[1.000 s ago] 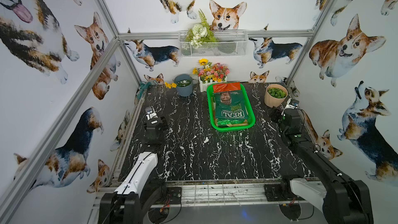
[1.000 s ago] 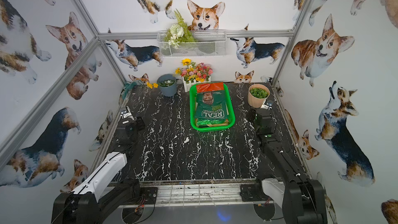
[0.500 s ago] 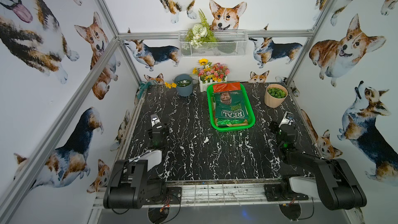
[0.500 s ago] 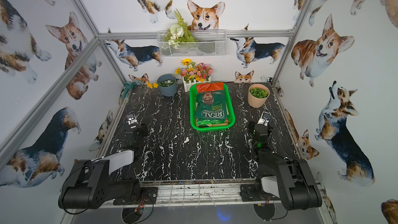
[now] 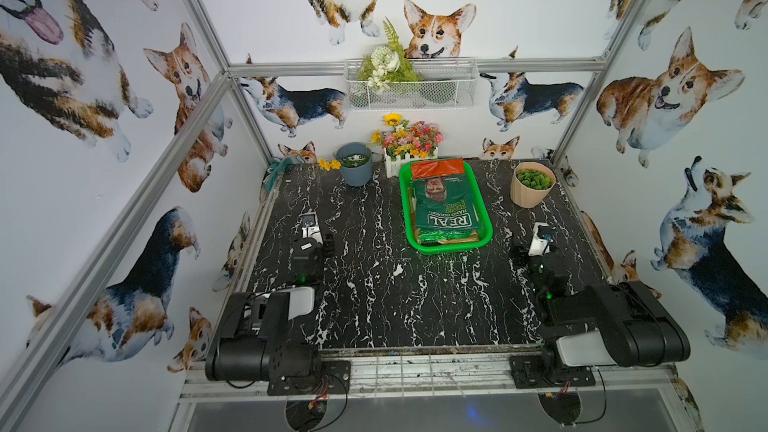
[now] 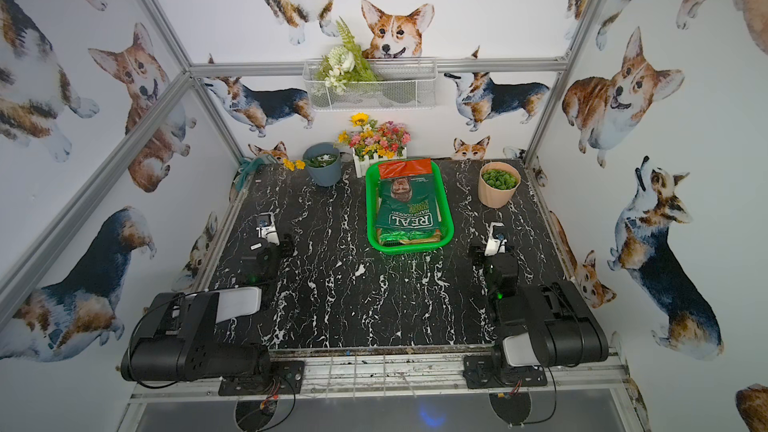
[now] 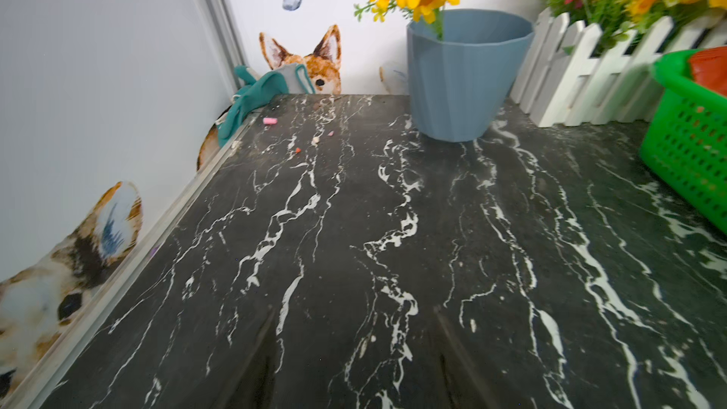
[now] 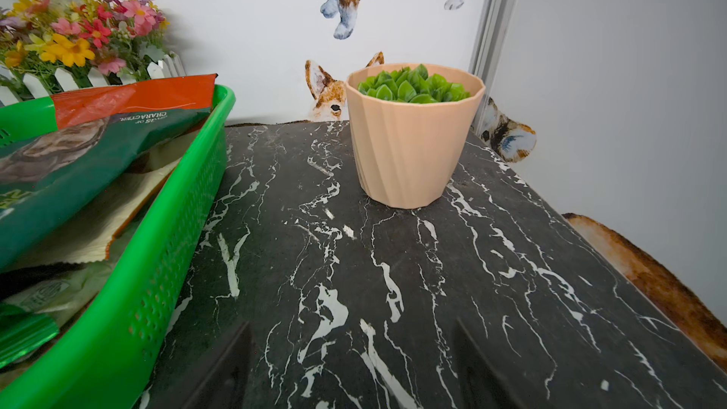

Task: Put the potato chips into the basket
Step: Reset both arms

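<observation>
Green plastic catches the eye: in both top views the basket [image 5: 405, 218] [image 6: 370, 218] sits on the black marbled surface [image 5: 374, 292]. The potato chips [image 5: 446, 209] are stacked inside it, with the dark green REAL bag [image 6: 409, 209] on top and its orange top band at the basket's far end. The left arm [image 5: 307, 259] and right arm [image 5: 544, 272] rest folded nearer than the basket, one on each side, well apart from it.

From the left wrist, the left end effector [image 7: 354, 320] stands wide, with only bare surface between its fingers. A basket corner shows beside a white picket planter [image 7: 582, 72] and a blue-grey pot [image 7: 464, 76].

From the right wrist, the right end effector [image 8: 352, 324] is also wide and holds nothing. A tan bag [image 8: 98, 226] and a green-white bag [image 8: 47, 293] lie under the REAL bag. A peach pot [image 8: 409, 151] stands to the right of the basket.
</observation>
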Robot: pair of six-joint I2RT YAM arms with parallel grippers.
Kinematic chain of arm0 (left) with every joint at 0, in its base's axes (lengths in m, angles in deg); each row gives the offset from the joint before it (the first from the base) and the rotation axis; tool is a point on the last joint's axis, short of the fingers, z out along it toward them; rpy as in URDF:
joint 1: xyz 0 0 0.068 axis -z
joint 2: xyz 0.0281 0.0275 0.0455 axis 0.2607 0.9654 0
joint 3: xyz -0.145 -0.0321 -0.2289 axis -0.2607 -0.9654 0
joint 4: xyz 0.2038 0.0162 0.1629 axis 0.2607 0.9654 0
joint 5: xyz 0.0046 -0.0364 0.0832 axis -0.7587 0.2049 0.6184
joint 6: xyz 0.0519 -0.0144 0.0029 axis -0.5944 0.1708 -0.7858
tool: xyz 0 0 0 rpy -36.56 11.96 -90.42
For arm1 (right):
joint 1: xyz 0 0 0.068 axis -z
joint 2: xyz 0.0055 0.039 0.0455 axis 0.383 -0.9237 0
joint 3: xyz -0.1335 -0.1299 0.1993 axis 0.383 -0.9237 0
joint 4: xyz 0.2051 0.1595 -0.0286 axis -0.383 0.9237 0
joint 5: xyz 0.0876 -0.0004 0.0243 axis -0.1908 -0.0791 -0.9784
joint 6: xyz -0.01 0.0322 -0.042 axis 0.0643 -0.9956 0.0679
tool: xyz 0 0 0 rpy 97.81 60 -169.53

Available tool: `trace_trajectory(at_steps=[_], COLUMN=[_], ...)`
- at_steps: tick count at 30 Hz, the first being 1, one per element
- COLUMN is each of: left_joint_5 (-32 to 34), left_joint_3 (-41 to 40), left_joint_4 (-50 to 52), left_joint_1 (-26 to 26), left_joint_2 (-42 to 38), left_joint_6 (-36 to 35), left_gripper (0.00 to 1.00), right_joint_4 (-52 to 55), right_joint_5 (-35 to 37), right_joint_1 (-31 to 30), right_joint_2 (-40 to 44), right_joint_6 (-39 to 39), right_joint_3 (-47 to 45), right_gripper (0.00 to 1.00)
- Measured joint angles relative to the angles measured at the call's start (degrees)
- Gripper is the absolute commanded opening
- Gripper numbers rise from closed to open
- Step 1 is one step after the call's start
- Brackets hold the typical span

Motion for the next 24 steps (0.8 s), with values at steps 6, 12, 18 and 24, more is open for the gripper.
trace_trajectory(at_steps=[6, 12, 18, 24], left_joint_5=[-0.6, 4.3, 7.3, 8.8], left_joint_3=[-4.2, -4.5, -3.0, -2.7], left_joint_4=[-10.7, -15.8, -16.1, -16.1], left_joint_1=[0.1, 1.0, 2.1, 2.7], left_joint_2=[6.0, 8.3, 8.7, 8.8], left_joint_6=[0.0, 1.2, 1.6, 1.5], left_gripper=[0.68, 1.0, 1.0, 1.0], right_joint_4=[-1.0, -1.0, -1.0, -1.0], right_joint_5=[2.2, 5.1, 5.7, 5.7], right_joint_1=[0.3, 0.3, 0.3, 0.3], right_joint_2=[-0.4, -0.4, -0.4, -0.6], right_joint_6=[-0.3, -1.3, -1.7, -1.7], right_joint_3=[1.5, 1.9, 1.9, 2.2], right_gripper=[0.86, 1.0, 1.0, 1.0])
